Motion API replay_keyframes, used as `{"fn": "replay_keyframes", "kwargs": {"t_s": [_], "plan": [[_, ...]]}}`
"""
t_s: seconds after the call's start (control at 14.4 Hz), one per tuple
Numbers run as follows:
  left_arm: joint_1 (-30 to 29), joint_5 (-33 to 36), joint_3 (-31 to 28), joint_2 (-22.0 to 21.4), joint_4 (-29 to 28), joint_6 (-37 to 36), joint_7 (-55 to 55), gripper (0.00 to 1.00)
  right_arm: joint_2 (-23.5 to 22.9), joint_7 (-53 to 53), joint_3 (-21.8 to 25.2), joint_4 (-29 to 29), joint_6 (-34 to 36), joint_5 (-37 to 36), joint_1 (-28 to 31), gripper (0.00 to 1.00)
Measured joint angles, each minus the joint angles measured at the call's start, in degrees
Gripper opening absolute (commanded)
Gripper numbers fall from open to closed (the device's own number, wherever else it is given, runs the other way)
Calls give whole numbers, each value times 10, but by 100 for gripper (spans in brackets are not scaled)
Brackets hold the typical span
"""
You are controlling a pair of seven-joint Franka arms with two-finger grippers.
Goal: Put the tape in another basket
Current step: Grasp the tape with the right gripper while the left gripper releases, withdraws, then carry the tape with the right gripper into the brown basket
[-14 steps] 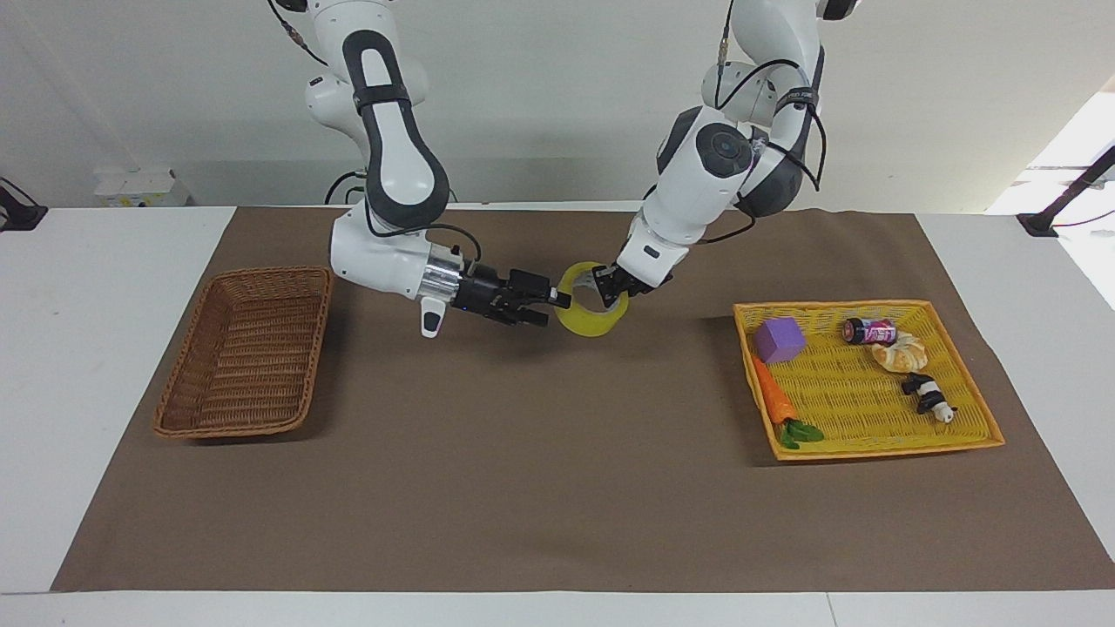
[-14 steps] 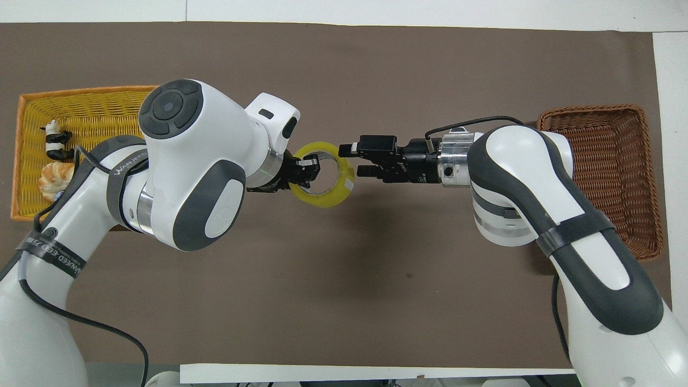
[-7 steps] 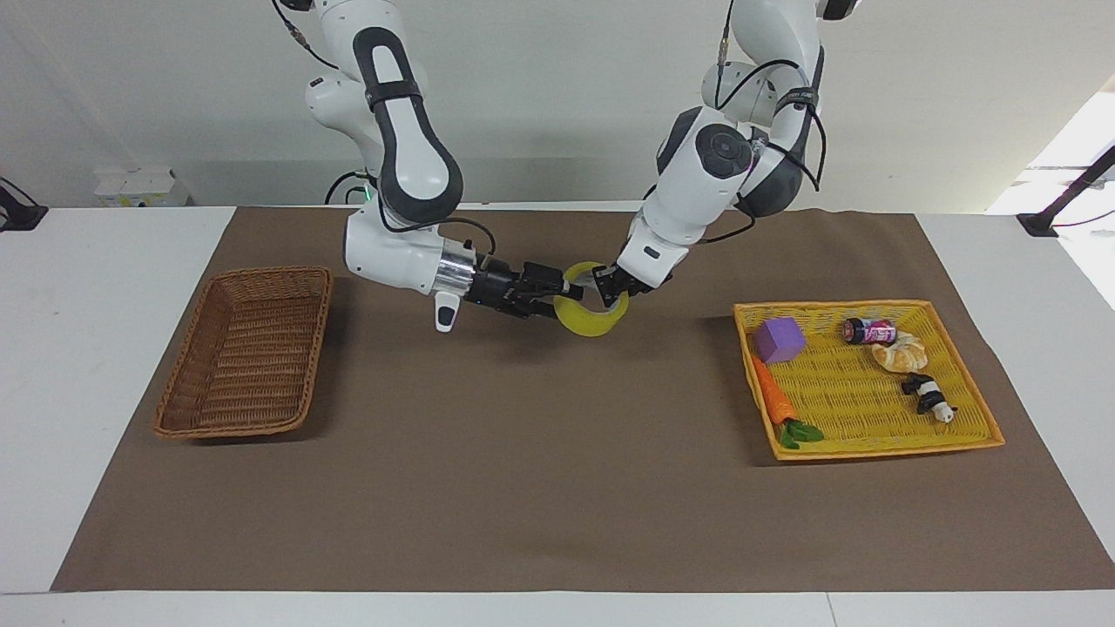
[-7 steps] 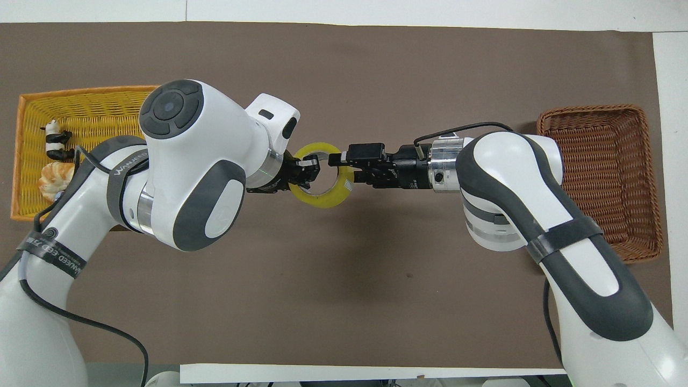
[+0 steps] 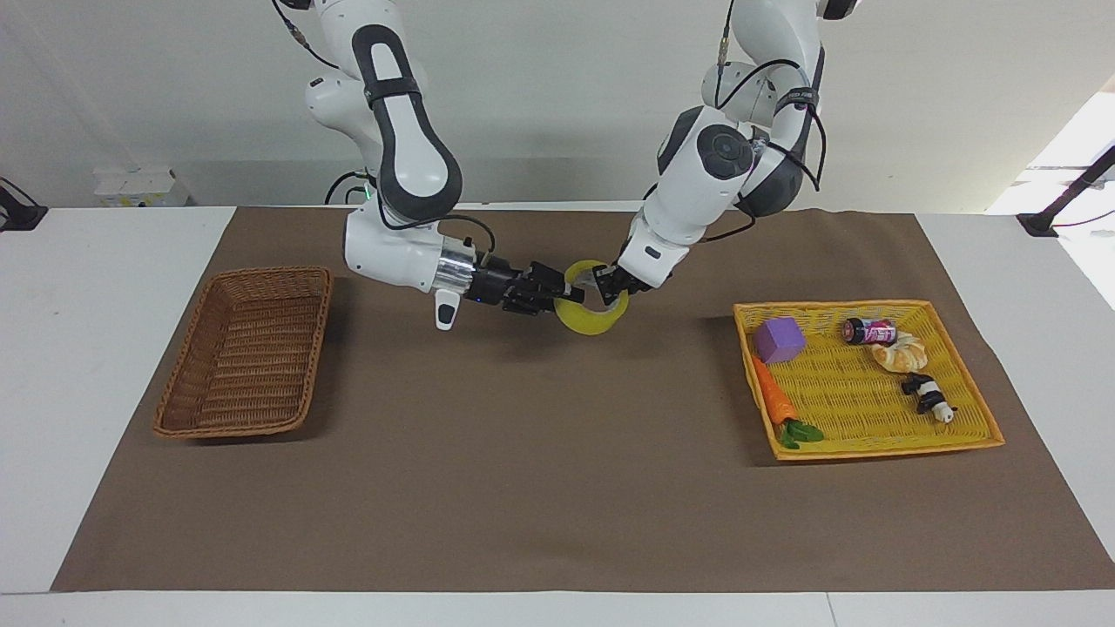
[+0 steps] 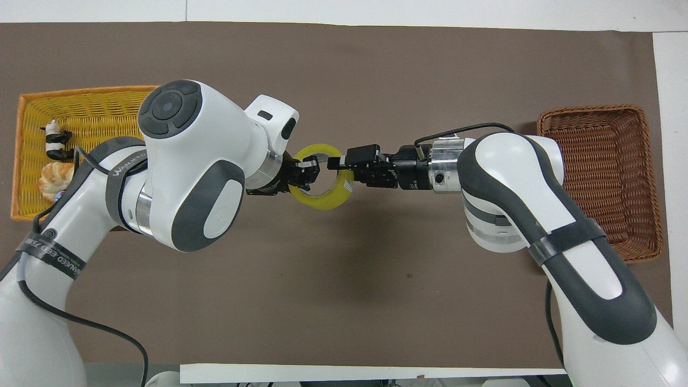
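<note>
The tape (image 5: 591, 306) hangs over the table's (image 5: 540, 470) middle, pinched by the left pincer (image 5: 609, 288); the right pincer (image 5: 560, 293) grips its other rim. The basket (image 5: 244, 353) sits apart.

Two high cameras, one facing the robots, one overhead (half-turned), both sharing the brown mat (image 5: 557, 488).

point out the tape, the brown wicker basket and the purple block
tape (image 5: 596, 324), facing view, on the yellow lower band of the roll
brown wicker basket (image 5: 246, 359), facing view, on its bare woven floor
purple block (image 5: 780, 340), facing view, on its front face
</note>
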State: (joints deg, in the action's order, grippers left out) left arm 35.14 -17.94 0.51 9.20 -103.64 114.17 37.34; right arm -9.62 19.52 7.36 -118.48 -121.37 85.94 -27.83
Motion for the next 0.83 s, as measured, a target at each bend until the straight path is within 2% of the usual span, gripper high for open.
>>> {"fn": "replay_keyframes", "kwargs": {"t_s": [0.14,0.35,0.55,0.69,0.83], "plan": [[0,0,0,-3,4,-8,0,100,0,-1,0,-2,0,0,0,0],[-8,2,-17,-19,50,-81,3,100,0,-1,0,-3,0,0,3,0],[-76,63,-40,-40,84,-123,-10,100,0,-1,2,-1,7,-30,11,0],[-150,83,-48,-43,84,-139,-71,100,0,-1,4,10,55,-110,62,0],[-220,86,-51,-42,82,-155,-155,100,0,6,7,35,129,-186,160,0]]}}
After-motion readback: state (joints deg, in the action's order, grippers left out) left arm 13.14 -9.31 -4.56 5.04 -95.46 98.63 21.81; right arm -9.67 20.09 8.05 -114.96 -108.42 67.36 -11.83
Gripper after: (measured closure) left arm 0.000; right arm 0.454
